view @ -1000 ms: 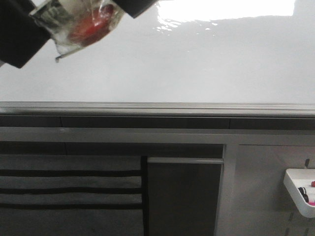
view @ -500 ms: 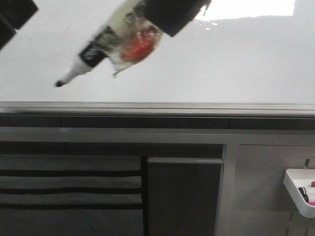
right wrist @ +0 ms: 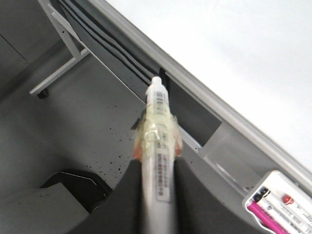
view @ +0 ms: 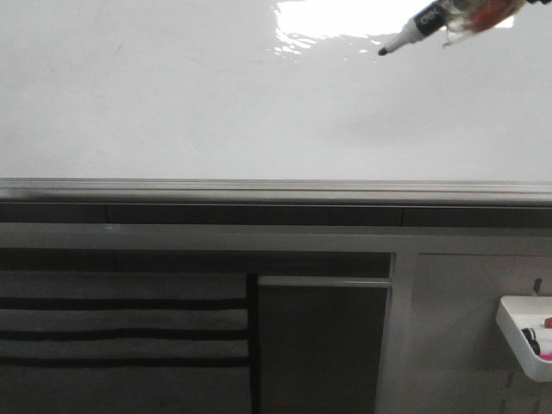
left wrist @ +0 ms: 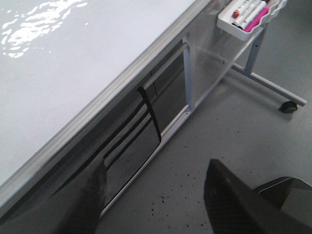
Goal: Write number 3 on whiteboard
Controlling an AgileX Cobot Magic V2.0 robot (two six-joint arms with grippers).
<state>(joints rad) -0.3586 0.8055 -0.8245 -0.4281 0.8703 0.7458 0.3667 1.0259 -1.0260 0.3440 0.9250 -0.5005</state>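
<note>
The marker (view: 423, 24) is showing at the top right of the front view, tip uncapped and pointing down-left over the whiteboard (view: 216, 103), and the board is showing no ink at all, so the number 3 is not yet begun. In the right wrist view the right gripper (right wrist: 156, 170) is clamping the marker's barrel, its two dark fingers pressing either side, with a wad of clear tape and something red wrapped around the shaft just ahead of the hold. Whether the tip is touching the glossy surface, I cannot tell from here.

The left gripper (left wrist: 156, 195) is hanging with its jaws spread wide and nothing between them, looking down past the grey edge strip (left wrist: 122, 83) toward the floor and the small tray of pens (left wrist: 243, 14).

Judging the handling: the marker is looking light and stiff, a smooth barrel that could twist or slide, so the taped section is the sensible place to be holding. The board is hard and slick; the felt tip is likely wanting gentle, even pressure.
</note>
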